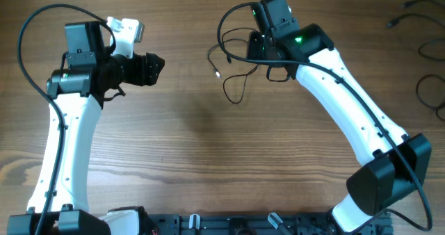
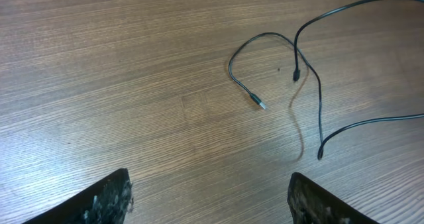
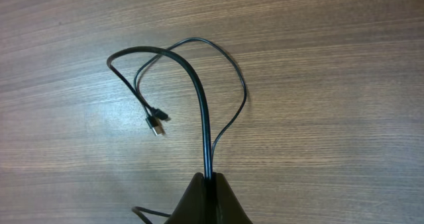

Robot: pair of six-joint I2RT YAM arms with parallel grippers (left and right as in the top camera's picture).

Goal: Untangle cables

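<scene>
Thin black cables (image 1: 233, 61) lie looped on the wooden table at the back centre. My right gripper (image 3: 209, 177) is shut on one cable (image 3: 199, 91), which arcs up out of the jaws and bends left. A thinner cable (image 3: 235, 78) loops beside it. One small plug end rests on the wood to the left; another hangs from the held cable. In the overhead view the right gripper (image 1: 259, 49) sits over the tangle's right side. My left gripper (image 1: 158, 65) stands open well left of the cables, with nothing between its fingers (image 2: 109, 197). The left wrist view shows the loops (image 2: 311, 71) and a plug (image 2: 260, 104) ahead.
More thin black cords (image 1: 425, 89) lie at the table's far right edge, with one plug end (image 1: 395, 23) near the back corner. The arm bases and a black rail (image 1: 229, 224) run along the front edge. Bare wood lies between the two arms.
</scene>
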